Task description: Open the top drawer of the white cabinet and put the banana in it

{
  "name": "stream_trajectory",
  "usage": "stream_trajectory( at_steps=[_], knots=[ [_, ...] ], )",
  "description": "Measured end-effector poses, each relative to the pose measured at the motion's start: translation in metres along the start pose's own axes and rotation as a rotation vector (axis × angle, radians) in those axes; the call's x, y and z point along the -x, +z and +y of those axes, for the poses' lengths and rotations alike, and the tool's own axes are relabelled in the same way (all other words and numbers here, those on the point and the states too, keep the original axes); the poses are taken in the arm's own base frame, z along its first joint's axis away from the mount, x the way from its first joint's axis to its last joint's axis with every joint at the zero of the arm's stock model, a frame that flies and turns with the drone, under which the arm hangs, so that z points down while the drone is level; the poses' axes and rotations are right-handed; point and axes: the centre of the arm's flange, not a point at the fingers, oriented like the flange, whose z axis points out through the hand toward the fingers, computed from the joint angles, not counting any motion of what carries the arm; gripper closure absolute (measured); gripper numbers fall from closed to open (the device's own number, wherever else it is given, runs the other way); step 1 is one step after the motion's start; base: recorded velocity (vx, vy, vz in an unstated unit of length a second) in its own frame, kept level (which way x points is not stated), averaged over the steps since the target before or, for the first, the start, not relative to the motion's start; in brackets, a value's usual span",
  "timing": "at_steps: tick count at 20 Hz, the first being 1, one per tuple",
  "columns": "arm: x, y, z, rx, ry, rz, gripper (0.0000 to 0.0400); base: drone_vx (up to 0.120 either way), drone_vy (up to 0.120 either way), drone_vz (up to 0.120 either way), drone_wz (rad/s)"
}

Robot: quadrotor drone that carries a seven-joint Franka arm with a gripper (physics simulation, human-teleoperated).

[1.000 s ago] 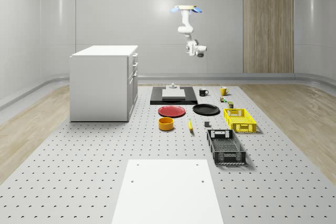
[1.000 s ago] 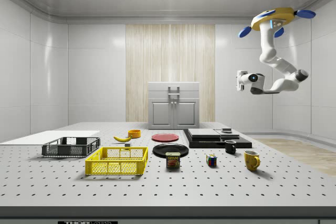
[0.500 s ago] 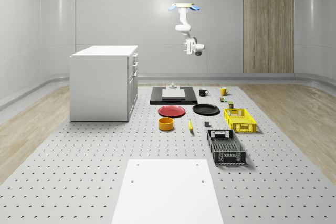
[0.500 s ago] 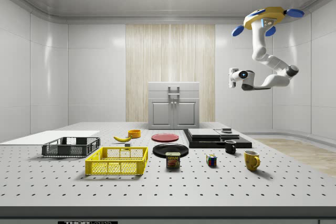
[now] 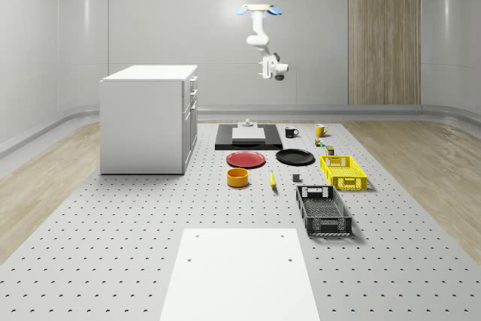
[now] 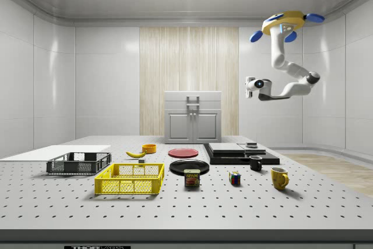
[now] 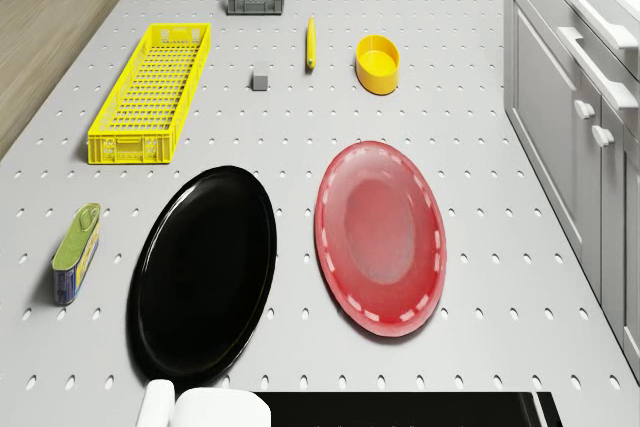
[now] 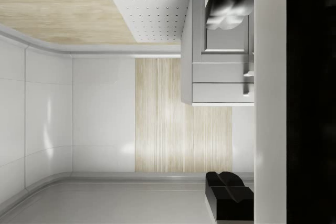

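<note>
The hand (image 6: 249, 82) hangs high in the air on a bent arm, pointing toward the white cabinet (image 6: 193, 117) from well off, and whether its fingers stand wide or narrow I cannot tell. Above it the drone (image 6: 284, 23) hovers well below the ceiling, over the far end of the worktop (image 5: 150, 216) around the black slab (image 5: 249, 137). Below lies a grey pegboard worktop dotted with holes, a plain white sheet (image 5: 239, 276) laid at its near end in the whole-scene view, with pale wood floor either side, smooth grey walls and a wood-panelled strip (image 5: 383, 31). The cabinet's drawers sit closed. The banana (image 7: 310, 42) lies flat on the worktop beside the yellow bowl (image 7: 378, 61), well apart from the cabinet. The side view catches a tin (image 6: 192, 177) lettered SPAM and a colourful cube (image 6: 234, 178) next to a yellow mug (image 6: 279, 177); the drone view gives the red plate (image 7: 380, 237) and black plate (image 7: 203, 269) side by side, yellow crate (image 7: 150, 92) beyond.
</note>
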Motion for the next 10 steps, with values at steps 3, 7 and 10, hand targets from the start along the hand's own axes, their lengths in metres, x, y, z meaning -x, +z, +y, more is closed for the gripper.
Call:
stream_trajectory(
  at_steps=[3, 7, 10],
  knots=[
    [0.0, 0.0, 0.0, 0.0, 0.0, 0.0, 0.0, 0.12, -0.12, 0.0, 0.0],
    [0.0, 0.0, 0.0, 0.0, 0.0, 0.0, 0.0, 0.12, -0.12, 0.0, 0.0],
    [-0.0001, 0.0, 0.0, 0.0, 0.0, 0.0, 0.0, 0.12, -0.12, 0.0, 0.0]
  ],
)
